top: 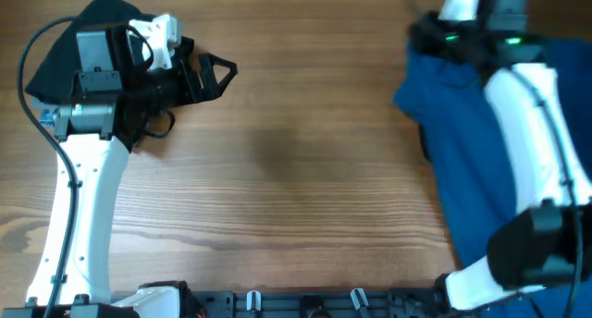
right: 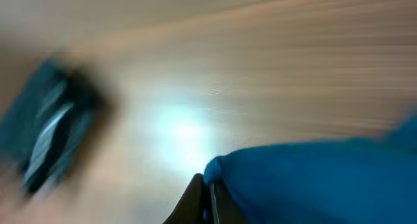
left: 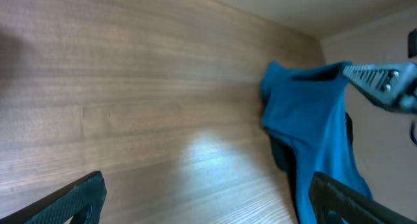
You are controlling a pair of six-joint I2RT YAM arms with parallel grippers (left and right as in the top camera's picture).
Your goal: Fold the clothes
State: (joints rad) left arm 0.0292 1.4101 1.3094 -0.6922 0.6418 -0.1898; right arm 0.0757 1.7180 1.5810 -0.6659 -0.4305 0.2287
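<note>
While the right gripper pinches a corner of the crumpled blue shirt, the left gripper hangs with fingers wide apart, so no fold looks made yet.

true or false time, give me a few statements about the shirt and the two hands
1. The right hand is shut on the blue shirt. True.
2. The left hand grips the shirt too. False: it is open and holds nothing.
3. The shirt lies folded at the middle of the table. False: it is bunched at the right side.
4. The left hand hangs over bare wood. True.
</note>
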